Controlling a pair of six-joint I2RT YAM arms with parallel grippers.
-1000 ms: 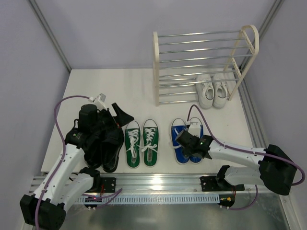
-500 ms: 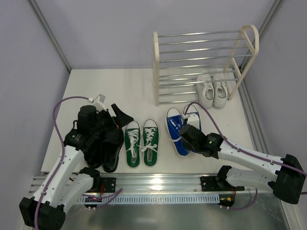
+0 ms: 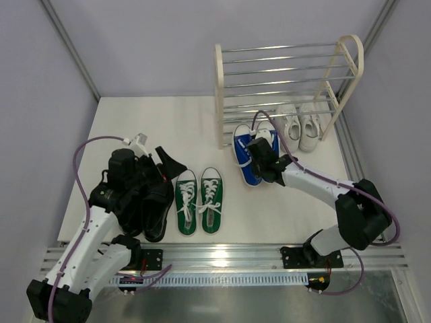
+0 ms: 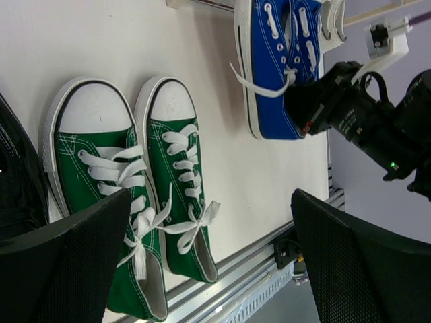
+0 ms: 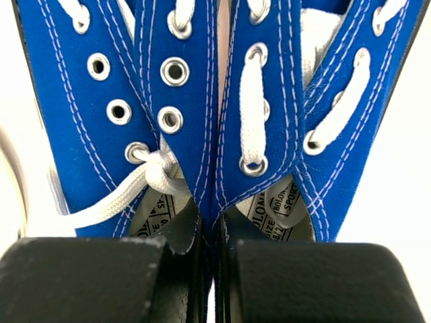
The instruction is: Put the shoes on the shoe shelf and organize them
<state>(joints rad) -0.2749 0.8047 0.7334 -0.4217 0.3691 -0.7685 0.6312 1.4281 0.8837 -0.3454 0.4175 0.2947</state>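
right gripper [image 5: 214,250] pinches both blue sneakers [image 3: 245,159] by their inner collars, at the shoe shelf's [image 3: 219,94] near edge. left gripper [image 4: 212,262] hangs spread wide over the black shoes [image 3: 156,210]

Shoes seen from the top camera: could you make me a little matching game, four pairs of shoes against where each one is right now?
Shoes:
1. blue sneakers
2. green sneakers
3. white sneakers
4. black shoes

Places:
A. low down at the right end of the shoe shelf
B. pinched together in the right tool
C. farthest left, under the left arm
D. in the middle, side by side, nothing touching them

Pairs: 1-B, 2-D, 3-A, 4-C
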